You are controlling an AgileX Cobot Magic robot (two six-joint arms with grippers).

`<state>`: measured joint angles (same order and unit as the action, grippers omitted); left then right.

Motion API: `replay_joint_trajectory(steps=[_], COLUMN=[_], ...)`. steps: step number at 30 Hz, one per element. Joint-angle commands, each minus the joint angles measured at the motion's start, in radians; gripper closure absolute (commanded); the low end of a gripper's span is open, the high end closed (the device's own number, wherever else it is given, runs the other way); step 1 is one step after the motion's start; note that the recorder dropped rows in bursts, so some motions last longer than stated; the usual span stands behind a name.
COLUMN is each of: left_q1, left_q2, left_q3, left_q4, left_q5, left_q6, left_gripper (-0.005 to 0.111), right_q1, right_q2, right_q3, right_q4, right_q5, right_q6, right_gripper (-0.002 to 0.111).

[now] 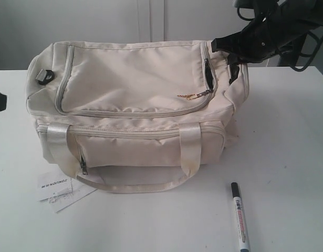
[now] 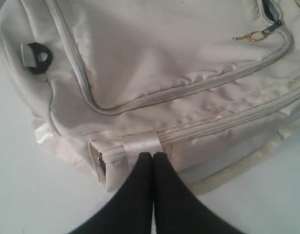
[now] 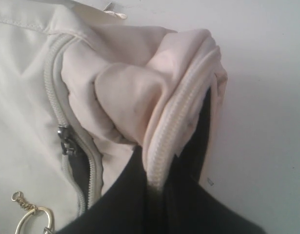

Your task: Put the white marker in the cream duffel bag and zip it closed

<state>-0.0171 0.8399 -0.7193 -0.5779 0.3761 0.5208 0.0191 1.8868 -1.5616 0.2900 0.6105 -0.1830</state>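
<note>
1 marker [image 1: 239, 216] (capped), 1 duffel bag [image 1: 129, 94].

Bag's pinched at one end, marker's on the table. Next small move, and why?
Probably: open the left gripper and bring it to the gold clasp on the top zipper. The right gripper is clamped on one end of the cream duffel bag, bracing it. The zipper shows only a short gap, likely too small for the white marker.

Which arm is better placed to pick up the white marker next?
Left, probably. The right gripper is clamped on an end fold of the cream duffel bag, while the left gripper is shut on nothing. The white marker lies on the right, though.
</note>
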Motion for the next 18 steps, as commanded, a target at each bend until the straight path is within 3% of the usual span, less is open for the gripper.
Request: replay_joint_trajectory(steps=[1,5,9,18], left_q1=[-0.006,-0.006,-0.009,-0.107], left_q2=[0.095,0.208,0.271,0.484], left_q3=[-0.075,-0.142,-0.189,-0.339], left_q4=[-0.153,-0.332,-0.408,-0.545], left_q5=[0.014,0.022,0.048,0.037], left_q6=[0.135,0.318,0.428,0.629], left_gripper=[0.107,0.107,0.107,0.107], right_q1=[-0.007,-0.007,-0.007,-0.007], right_q2=[-0.013,-0.013,-0.013,-0.013], right_q3=[-0.001,-0.001,-0.001,-0.001], right_q4=[0.004,0.004,0.004,0.004], right_q5=[0.02,0.02,0.02,0.02], right_q6=[0.011,0.005,0.005,0.005], right_gripper=[0.108,0.108,0.108,0.108])
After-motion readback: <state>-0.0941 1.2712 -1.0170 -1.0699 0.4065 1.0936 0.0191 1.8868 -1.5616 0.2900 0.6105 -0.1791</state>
